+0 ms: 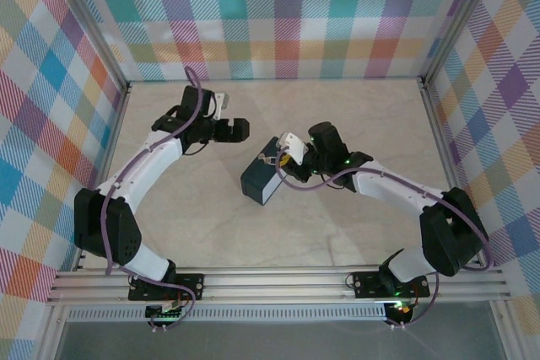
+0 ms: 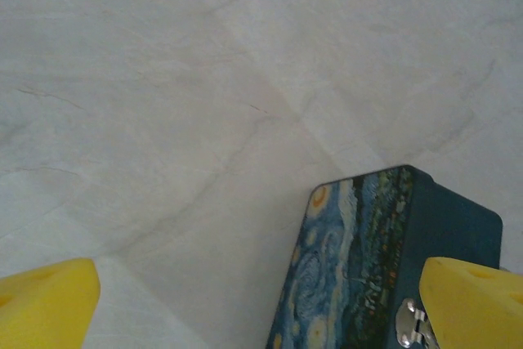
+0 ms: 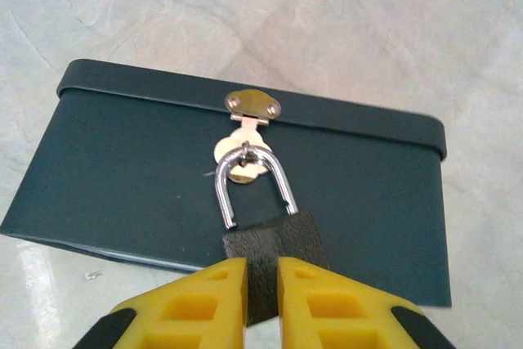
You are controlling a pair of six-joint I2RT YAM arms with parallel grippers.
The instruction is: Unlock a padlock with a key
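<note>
- The padlock (image 3: 276, 239), a dark textured body with a silver shackle (image 3: 253, 171), hangs from the hasp (image 3: 253, 106) on the side of a dark-blue box (image 3: 122, 169).
- The box lies near the middle of the tabletop (image 1: 337, 124). Its hasp side is turned upward.
- The right tool (image 3: 261, 269) is clenched on the padlock. Its yellow fingers (image 3: 204, 300) press the body from both sides, and the body sticks up between them.
- The shackle passes through the round staple under the hasp. Its left leg seems to end just clear of the body, though the angle leaves this uncertain.
- The left tool (image 2: 260, 304) is released, with its two yellow fingertips spread wide at the bottom corners of the left wrist view.
- It hangs just beside the box on the side toward the left edge and touches nothing.
- In the left wrist view the box shows a swirling painted print on one face and a small silver hinge near the right fingertip.
</note>
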